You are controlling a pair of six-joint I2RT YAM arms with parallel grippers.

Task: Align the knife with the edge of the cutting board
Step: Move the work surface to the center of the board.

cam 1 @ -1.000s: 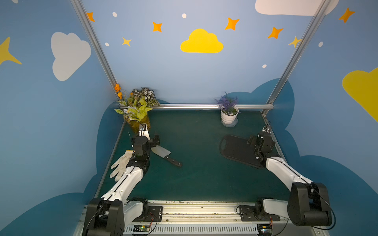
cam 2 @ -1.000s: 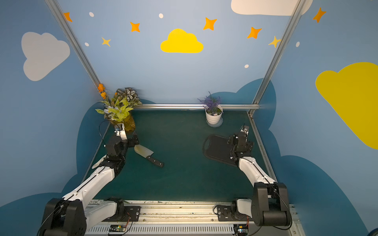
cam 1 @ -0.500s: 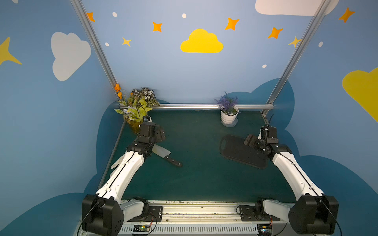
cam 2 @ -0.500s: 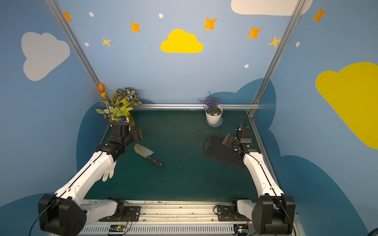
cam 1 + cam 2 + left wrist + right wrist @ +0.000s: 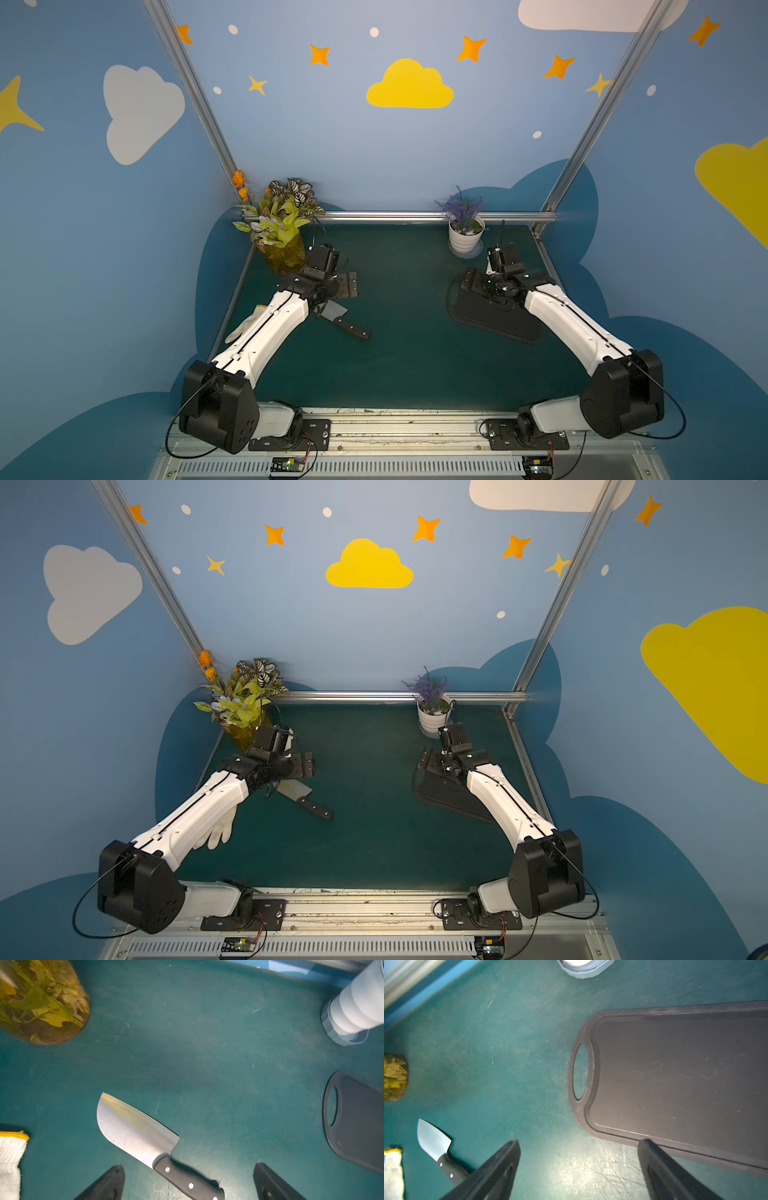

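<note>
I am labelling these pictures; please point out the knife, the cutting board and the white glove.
knife [image 5: 149, 1145]: left wrist view, on the blade.
cutting board [image 5: 675, 1076]: right wrist view, on its flat middle.
white glove [image 5: 218, 831]: a top view, on the fingers.

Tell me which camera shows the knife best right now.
Left wrist: the knife sits close, whole blade and most of the handle clear. In both top views it is small, its blade partly under the left arm. The right wrist view shows it small, handle partly behind a gripper finger.
</note>
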